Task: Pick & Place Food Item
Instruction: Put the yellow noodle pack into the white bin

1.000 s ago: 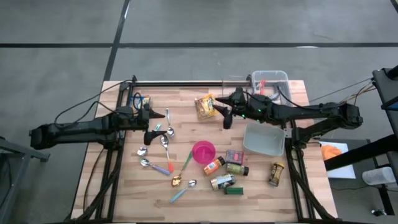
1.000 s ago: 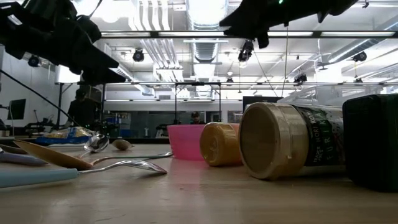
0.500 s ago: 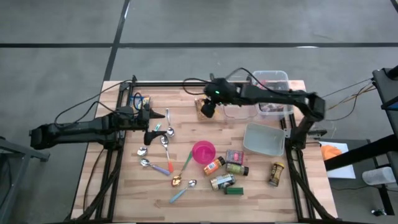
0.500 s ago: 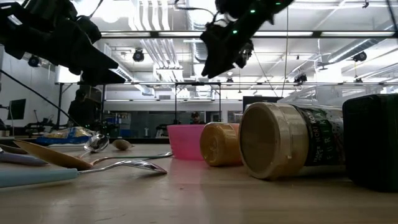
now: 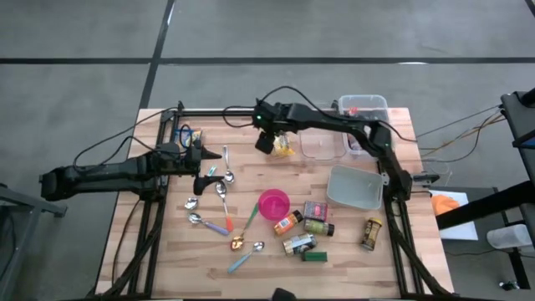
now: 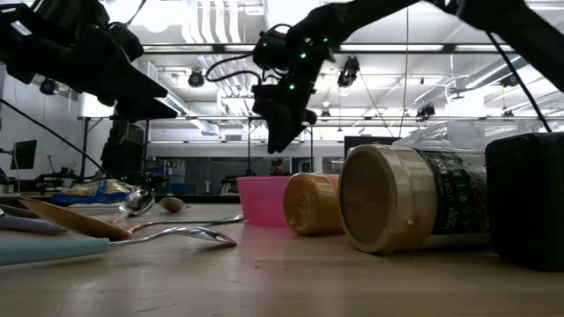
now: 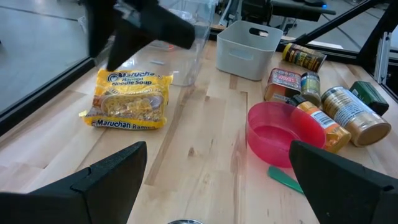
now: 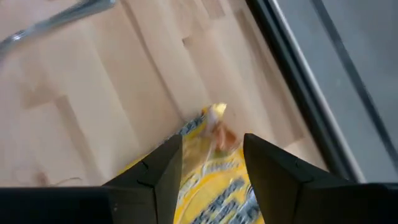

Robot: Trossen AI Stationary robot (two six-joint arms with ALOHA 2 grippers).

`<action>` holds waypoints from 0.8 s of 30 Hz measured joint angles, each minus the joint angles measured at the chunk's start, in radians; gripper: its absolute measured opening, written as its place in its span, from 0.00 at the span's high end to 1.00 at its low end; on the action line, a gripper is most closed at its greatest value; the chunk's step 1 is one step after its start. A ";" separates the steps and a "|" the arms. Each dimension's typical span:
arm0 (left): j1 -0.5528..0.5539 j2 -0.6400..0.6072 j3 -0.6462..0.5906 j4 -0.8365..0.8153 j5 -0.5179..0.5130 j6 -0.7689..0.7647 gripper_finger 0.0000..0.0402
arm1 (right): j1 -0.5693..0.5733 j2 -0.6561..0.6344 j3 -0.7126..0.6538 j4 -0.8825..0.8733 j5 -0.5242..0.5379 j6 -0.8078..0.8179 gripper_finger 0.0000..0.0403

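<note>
- Reaching for the ramen pack is the step in hand: the right gripper hangs over the pack's corner at the far middle of the table, fingers partly apart with nothing between them.
- The right wrist view shows the two fingers straddling a crimped end of the pack, so the aim looks roughly right; a grasp farther in from the seam would likely hold better than a pinch on the thin edge.
- The fingers should come down until they almost touch the wood, then close slowly, because the flat pack gives little height to grip.
- A slide is the main risk: the wrapper looks slick and could skate on the table if one finger lands first.
- The left gripper waits over the spoons on the left side, jaws wide and empty, well apart from the pack.
- The pack is a flat yellow wrapper with blue and red print, lying face up in the left wrist view, slightly puffed and crinkled at its ends.
- It lies near the clear bin, which looks a likely drop spot, though the task does not say.
- The pink bowl and jars sit nearer the front, clear of the reach.
</note>
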 joint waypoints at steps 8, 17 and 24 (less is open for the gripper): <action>0.000 0.000 0.000 -0.005 0.000 0.000 0.02 | -0.023 0.099 0.109 -0.017 -0.023 -0.047 0.34; 0.000 0.000 0.000 -0.005 0.000 0.000 0.02 | -0.036 0.169 0.106 -0.012 -0.026 -0.049 0.27; 0.000 0.000 0.000 -0.005 0.000 0.000 0.02 | -0.038 0.167 0.107 -0.050 -0.026 -0.067 0.27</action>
